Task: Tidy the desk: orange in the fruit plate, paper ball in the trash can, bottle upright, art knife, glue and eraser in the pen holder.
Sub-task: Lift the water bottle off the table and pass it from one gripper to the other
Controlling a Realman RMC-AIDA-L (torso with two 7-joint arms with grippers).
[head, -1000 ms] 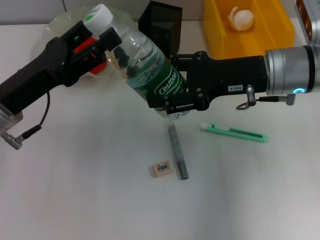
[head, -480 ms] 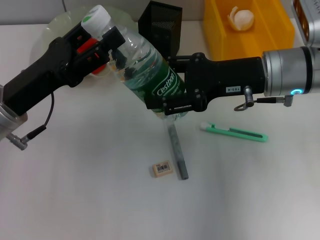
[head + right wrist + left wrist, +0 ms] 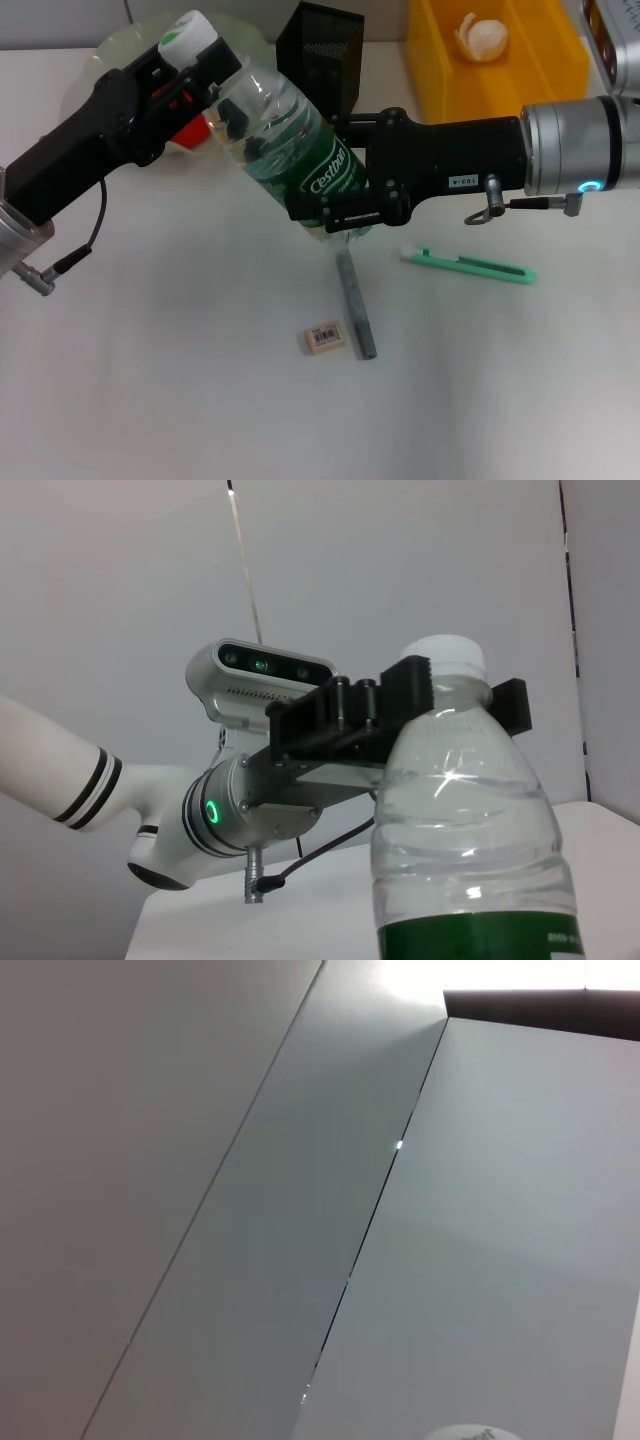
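Clear bottle (image 3: pixel 285 130) with green label and white cap, green art knife (image 3: pixel 468 265), black mesh pen holder (image 3: pixel 322 50).

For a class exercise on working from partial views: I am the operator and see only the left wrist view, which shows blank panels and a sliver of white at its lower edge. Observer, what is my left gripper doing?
Observer: The left gripper is closing around the neck of the bottle, just below its white cap.
Operator: Is the bottle upright?
Observer: No, it is tilted, cap toward the fruit plate, base near the glue.
Operator: Is the right arm involved?
Observer: Yes, the right gripper clamps the green label near the base.
Operator: What remains on the desk?
Observer: The eraser, the glue and the art knife.
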